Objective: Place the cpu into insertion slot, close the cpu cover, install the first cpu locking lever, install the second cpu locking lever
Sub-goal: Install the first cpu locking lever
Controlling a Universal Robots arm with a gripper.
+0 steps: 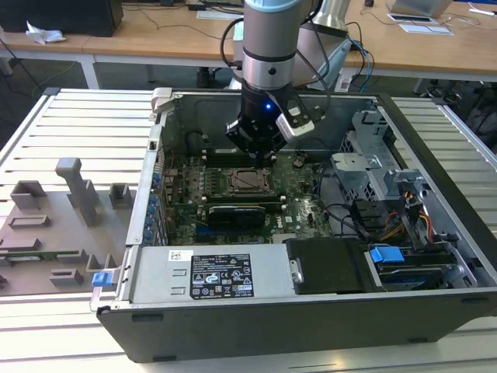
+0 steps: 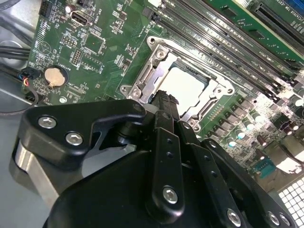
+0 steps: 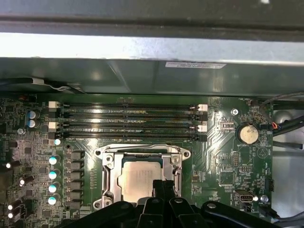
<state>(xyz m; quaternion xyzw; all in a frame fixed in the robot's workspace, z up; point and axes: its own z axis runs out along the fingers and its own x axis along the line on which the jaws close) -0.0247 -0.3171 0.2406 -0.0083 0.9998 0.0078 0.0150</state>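
Nearest the wrist, the gripper point(image 2: 164, 102) hangs just above the socket, its fingertips drawn together with no visible gap and nothing held between them. Directly beneath, the cpu point(image 3: 141, 176) lies flat in the insertion slot point(image 3: 108, 176), its dull metal top showing through the window of the cpu cover point(image 3: 142, 153), which appears to lie down over it; in the exterior view the gripper point(image 1: 256, 149) sits over the same spot. By appearance the chip is light, rigid and delicate underneath, best taken by its edges; the cover is thin stiff sheet metal, best pressed on its frame. Beyond the socket run the long memory slots point(image 3: 128, 121), and past them the chassis wall point(image 3: 152, 66). A coin cell point(image 3: 248, 134) and capacitors point(image 3: 53, 175) flank the socket, crowding any approach.
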